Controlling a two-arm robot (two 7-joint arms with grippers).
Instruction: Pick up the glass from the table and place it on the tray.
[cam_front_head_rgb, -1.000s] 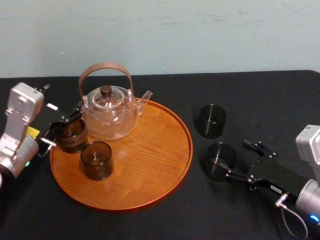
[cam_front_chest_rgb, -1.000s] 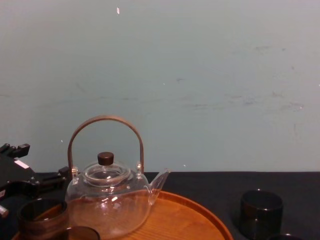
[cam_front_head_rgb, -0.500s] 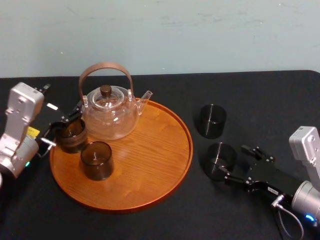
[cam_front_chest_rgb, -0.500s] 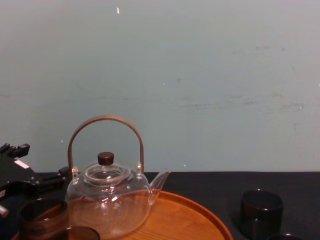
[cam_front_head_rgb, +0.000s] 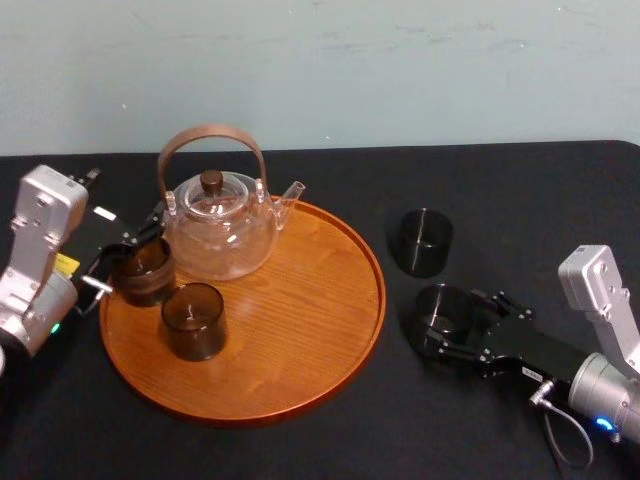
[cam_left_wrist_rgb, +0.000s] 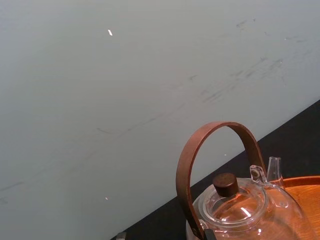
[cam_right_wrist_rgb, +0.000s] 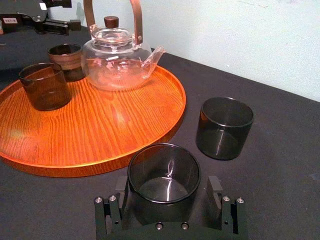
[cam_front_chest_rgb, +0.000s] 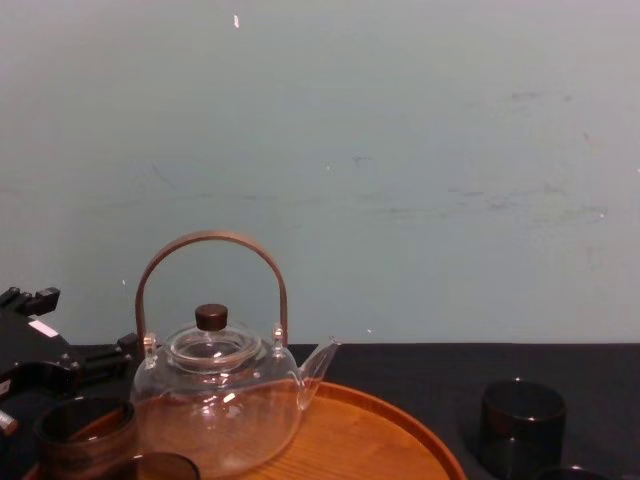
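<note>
Straddling the upright, mouth-up glass (cam_right_wrist_rgb: 164, 172) on the table (cam_right_wrist_rgb: 280, 165), the right tool (cam_right_wrist_rgb: 166, 186) gapes wide.

You have no legible text to work from here. The left arm (cam_front_head_rgb: 35, 250), at about nine o'clock of the tray (cam_front_head_rgb: 300, 330), carries a white tag (cam_front_head_rgb: 104, 212) and a yellow sticker (cam_front_head_rgb: 66, 264), but their print is too small to read.
</note>
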